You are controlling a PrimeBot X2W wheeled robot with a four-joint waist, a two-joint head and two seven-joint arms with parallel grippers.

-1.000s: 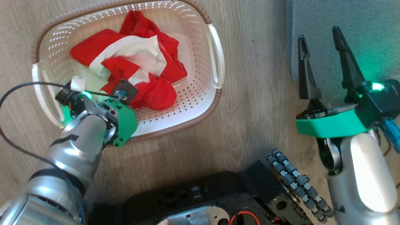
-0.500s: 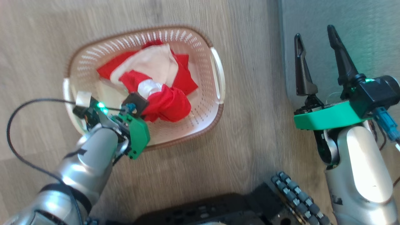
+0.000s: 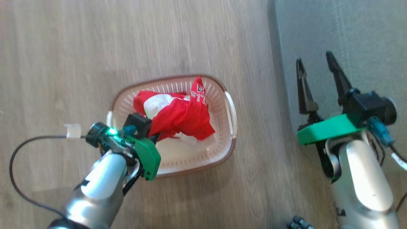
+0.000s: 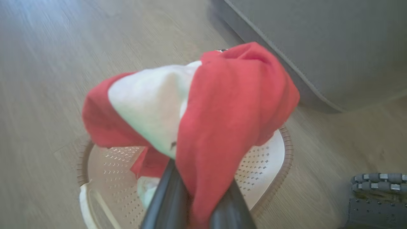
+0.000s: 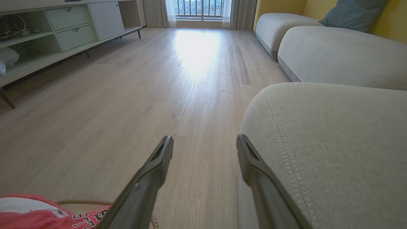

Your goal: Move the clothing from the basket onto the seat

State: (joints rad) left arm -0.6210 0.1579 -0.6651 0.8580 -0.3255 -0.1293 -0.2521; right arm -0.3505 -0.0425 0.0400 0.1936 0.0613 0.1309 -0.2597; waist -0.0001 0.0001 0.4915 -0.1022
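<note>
The cream basket [image 3: 229, 111] with a brown rim stands on the wooden floor. My left gripper [image 4: 198, 203] is shut on the red-and-white clothing [image 3: 181, 117], which hangs bunched from its fingers above the basket [image 4: 267, 165]. White lettering shows on one red fold. The fingertips are buried in the clothing [image 4: 229, 105]. A pale bit of fabric lies on the basket floor. My right gripper [image 3: 314, 58] stands open and empty over the edge of the grey-green seat [image 3: 349, 31]. In the right wrist view the right gripper [image 5: 205, 140] straddles the corner of the seat [image 5: 334, 143].
The seat's edge [image 4: 318, 41] runs just right of the basket. My base's roller wheels [image 4: 375, 181] sit low near the seat. A black cable [image 3: 19, 159] loops left of the left arm. Further sofa sections [image 5: 334, 54] and a low cabinet [image 5: 63, 31] stand beyond open floor.
The camera has risen, so the basket looks smaller and lower. My left gripper has lifted the red clothing up off the basket floor. The right gripper stays open by the seat.
</note>
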